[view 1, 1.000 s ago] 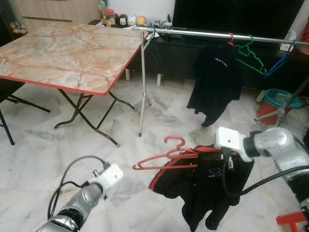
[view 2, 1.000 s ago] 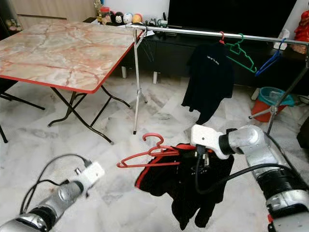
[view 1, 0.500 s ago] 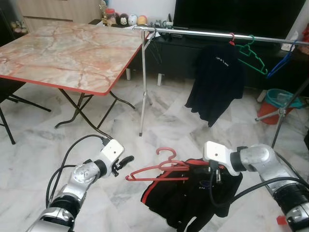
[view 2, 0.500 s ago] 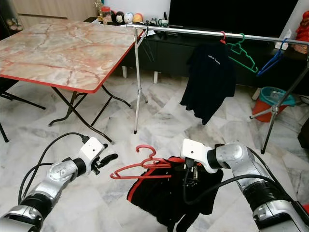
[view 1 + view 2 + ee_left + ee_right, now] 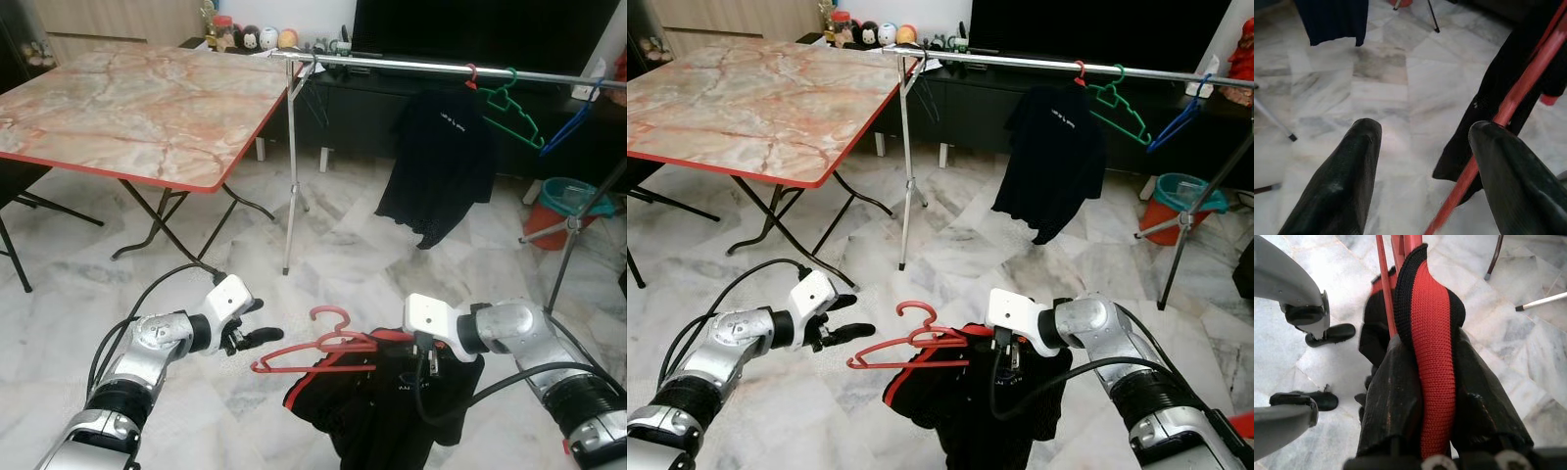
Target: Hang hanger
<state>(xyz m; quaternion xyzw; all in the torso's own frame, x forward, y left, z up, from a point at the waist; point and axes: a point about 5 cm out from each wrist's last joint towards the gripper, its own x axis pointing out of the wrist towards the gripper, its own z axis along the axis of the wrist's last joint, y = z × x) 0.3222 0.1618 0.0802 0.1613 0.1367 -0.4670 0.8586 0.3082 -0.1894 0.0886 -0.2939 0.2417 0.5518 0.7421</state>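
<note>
Since the earlier frames, left tool has come up from low at the robot's left and forward to the near end of the red hanger; right tool has carried hanger and shirt nearer the robot and leftward.

Right tool: fingers closed on the shirt's red-and-black collar band, with a hanger bar running just beside the band. Whether the bar itself is inside the grip cannot be told.

Left tool: fingers spread wide, nothing between them. Hanger bar crosses just beside one fingertip; contact cannot be told.

Hanger: held above the marble floor, roughly level, hook upward, its free end pointing toward the left tool. Black shirt with red trim droops from it below the right tool.

Beyond: steel rail well apart from the held hanger, carrying a black shirt on a red hook, a green hanger and a blue hanger. Marble-top folding table stands to the left of the rail's leg. Red bucket sits at far right
</note>
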